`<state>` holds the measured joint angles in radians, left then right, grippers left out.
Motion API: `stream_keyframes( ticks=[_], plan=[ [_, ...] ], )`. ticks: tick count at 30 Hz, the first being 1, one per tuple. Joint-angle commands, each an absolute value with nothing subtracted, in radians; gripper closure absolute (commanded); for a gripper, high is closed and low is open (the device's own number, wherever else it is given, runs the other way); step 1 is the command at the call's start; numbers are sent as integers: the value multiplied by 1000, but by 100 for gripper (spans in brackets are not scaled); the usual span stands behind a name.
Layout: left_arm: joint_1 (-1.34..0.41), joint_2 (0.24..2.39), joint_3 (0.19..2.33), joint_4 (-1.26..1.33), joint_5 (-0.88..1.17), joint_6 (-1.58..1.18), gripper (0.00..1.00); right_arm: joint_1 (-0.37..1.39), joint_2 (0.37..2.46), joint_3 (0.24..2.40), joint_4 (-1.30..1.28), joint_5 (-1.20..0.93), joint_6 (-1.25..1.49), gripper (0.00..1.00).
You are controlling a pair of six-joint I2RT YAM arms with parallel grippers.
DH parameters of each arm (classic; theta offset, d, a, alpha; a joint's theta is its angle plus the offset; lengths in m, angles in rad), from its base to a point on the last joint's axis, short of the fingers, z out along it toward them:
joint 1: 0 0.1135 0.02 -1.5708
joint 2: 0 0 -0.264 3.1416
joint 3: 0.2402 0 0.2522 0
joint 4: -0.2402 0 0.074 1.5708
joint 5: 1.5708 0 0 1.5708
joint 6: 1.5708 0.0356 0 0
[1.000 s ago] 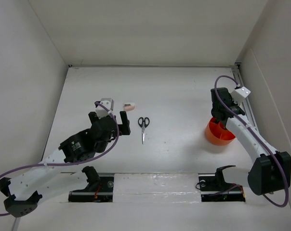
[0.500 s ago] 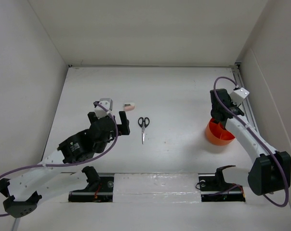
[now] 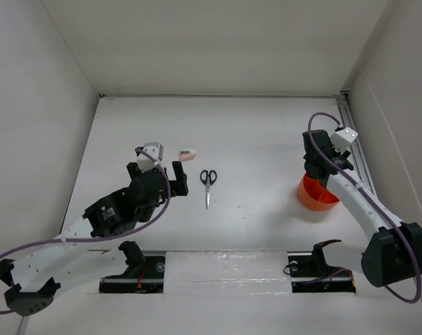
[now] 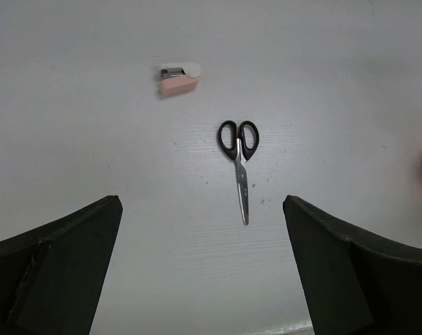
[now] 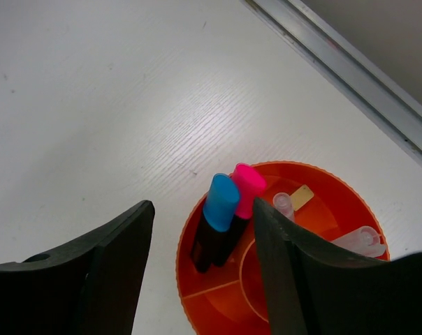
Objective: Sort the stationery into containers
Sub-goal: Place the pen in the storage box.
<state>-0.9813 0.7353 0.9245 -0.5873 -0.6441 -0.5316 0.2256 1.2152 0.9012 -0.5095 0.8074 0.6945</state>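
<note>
While upright, both markers (image 5: 220,202) inside tub (image 5: 204,307).

One pair of scissors (image 4: 240,160), one pink-white stapler (image 4: 179,79), one orange tub (image 5: 330,209), two markers (image 5: 211,244) (one blue cap (image 5: 220,202), one pink cap (image 5: 247,183)).

We see a white counter (image 5: 92,105) with a faint wood-like grain, edged on the right by a silver-grey rail (image 5: 351,77). The scissors (image 4: 240,164) have black handles and silver blades. The stapler (image 4: 179,78) is pink below and white on top. The tub (image 5: 197,279) is bright orange. It shows two black markers, one with a blue cap (image 5: 220,202) and one with a pink cap (image 5: 247,185), a small yellow eraser (image 5: 301,197) and clear, pale pens (image 5: 361,241). The left gripper (image 4: 202,209) and the right gripper (image 5: 202,209) are black. The arms (image 3: 358,202) are white with purple cables.
</note>
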Motion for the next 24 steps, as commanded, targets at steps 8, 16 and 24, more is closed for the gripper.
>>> stream_keyframes(
  ticks=[8, 16, 24],
  plan=[
    [-982, 844, 939, -604, -692, -583, 0, 340, 1160, 1118, -402, 601, 604, 26],
    [-973, 1008, 950, -586, -660, -874, 0, 598, 1135, 1229, -397, 531, 516, 25],
    [-534, 1373, 957, -288, -216, -706, 0, 752, 965, 1218, -452, 468, 486, 26]
  ],
)
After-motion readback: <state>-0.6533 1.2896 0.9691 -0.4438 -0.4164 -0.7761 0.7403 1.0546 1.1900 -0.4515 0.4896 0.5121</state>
